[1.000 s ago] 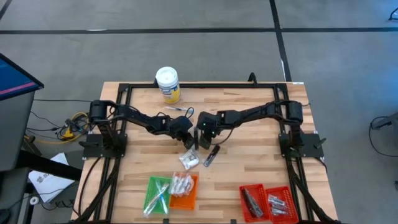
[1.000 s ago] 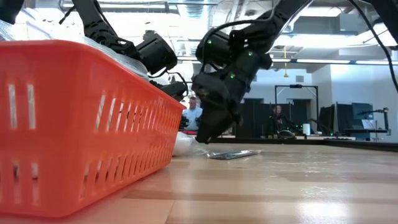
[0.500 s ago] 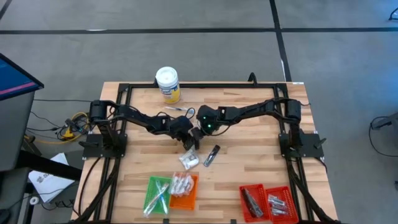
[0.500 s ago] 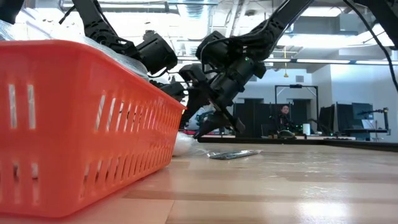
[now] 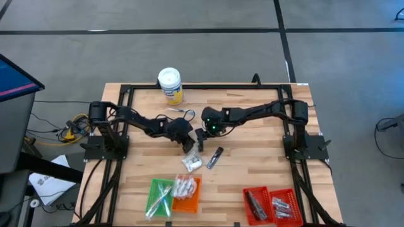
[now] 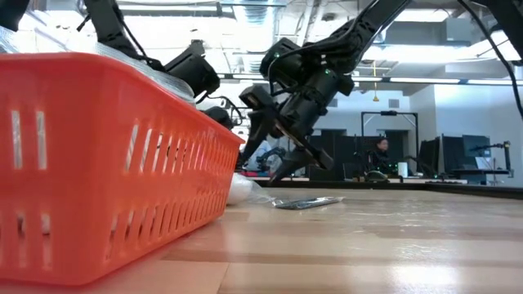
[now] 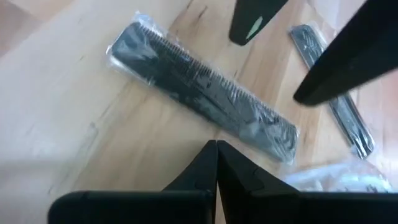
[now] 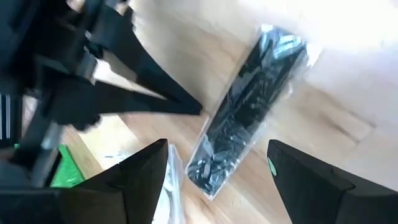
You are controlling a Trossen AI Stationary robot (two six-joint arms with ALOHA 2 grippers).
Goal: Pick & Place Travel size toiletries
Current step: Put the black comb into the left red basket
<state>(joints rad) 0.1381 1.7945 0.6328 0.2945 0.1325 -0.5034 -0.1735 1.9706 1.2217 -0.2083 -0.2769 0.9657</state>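
A black comb in a clear wrapper (image 7: 202,93) lies flat on the wood between both grippers, also seen as the comb (image 8: 249,106). My left gripper (image 7: 216,146) is shut, its tip at the comb's long side. My right gripper (image 8: 219,149) hangs open above the comb, one finger on either side, clear of it. Close by lie a slim dark packet (image 5: 215,157) and a white crinkly packet (image 5: 192,162). Another thin item (image 5: 181,110) lies farther back. My left gripper's shut fingertips (image 8: 196,111) slant down from the table's left and end at the long edge of the comb's wrapper (image 7: 219,132). I cannot tell whether they touch it. The comb lies flat on the table.
A white-lidded tub with a yellow label (image 5: 170,85) stands at the far edge. Green (image 5: 161,197) and orange (image 5: 187,192) trays with items sit at the near edge, and red trays (image 5: 271,205) at the near right. The orange tray (image 6: 106,163) blocks the low view's left.
My right gripper has rolled about its own line and opened wide, staying above the comb. My left gripper, still shut, has sunk slightly and shifted a little toward the table's left.
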